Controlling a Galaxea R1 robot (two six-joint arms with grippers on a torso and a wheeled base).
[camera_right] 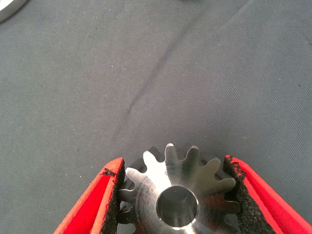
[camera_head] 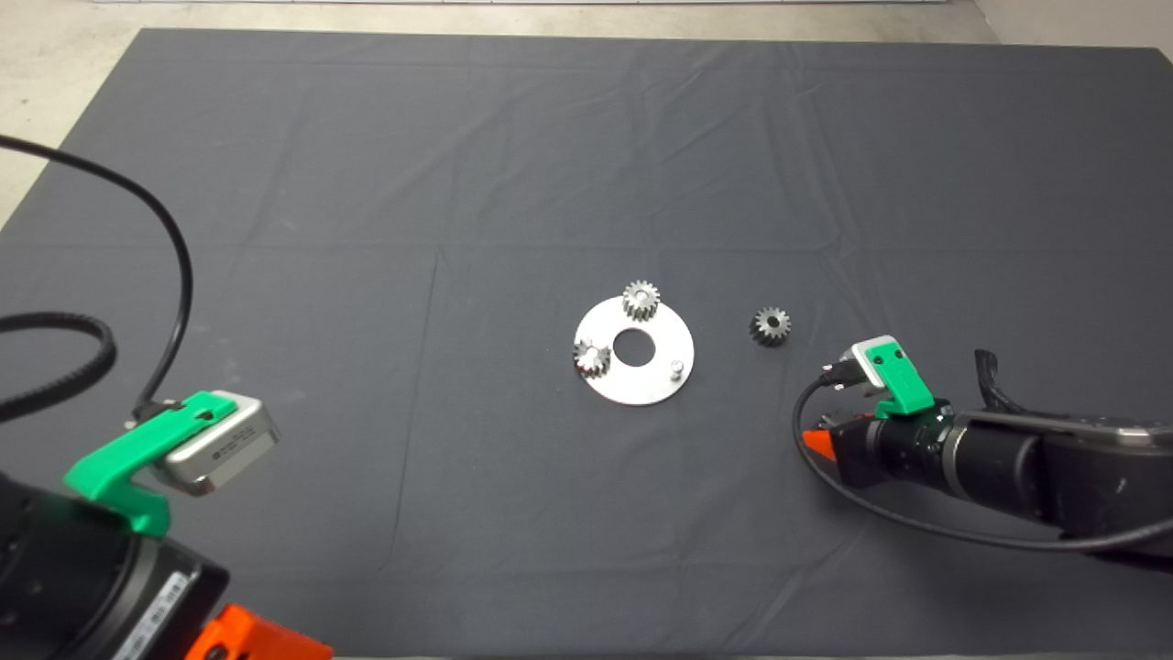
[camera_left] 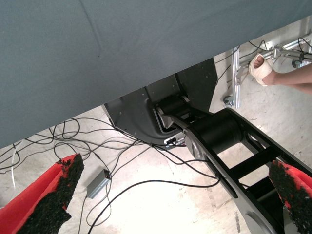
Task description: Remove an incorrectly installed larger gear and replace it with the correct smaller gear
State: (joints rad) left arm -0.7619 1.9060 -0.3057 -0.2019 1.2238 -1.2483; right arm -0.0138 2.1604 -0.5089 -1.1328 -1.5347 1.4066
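Note:
My right gripper [camera_head: 817,445] is low over the mat, to the right of the round silver plate [camera_head: 641,385]. In the right wrist view it [camera_right: 173,168] is shut on the larger gear [camera_right: 180,195], shiny with flared teeth, a pad against each side. In the head view the arm hides this gear. The smaller gear [camera_head: 770,325], dark grey, lies flat on the mat between the plate and my right gripper. The plate carries two bright silver gears [camera_head: 641,300] [camera_head: 592,357] and one bare pin [camera_head: 675,368]. My left gripper [camera_head: 257,642] is parked at the lower left, open and empty [camera_left: 180,168].
The dark mat [camera_head: 458,183] covers the table, and pale floor shows beyond its far edge. The left wrist view shows the floor under the table with cables [camera_left: 122,190], the robot's black base [camera_left: 214,131] and a person's foot [camera_left: 261,68].

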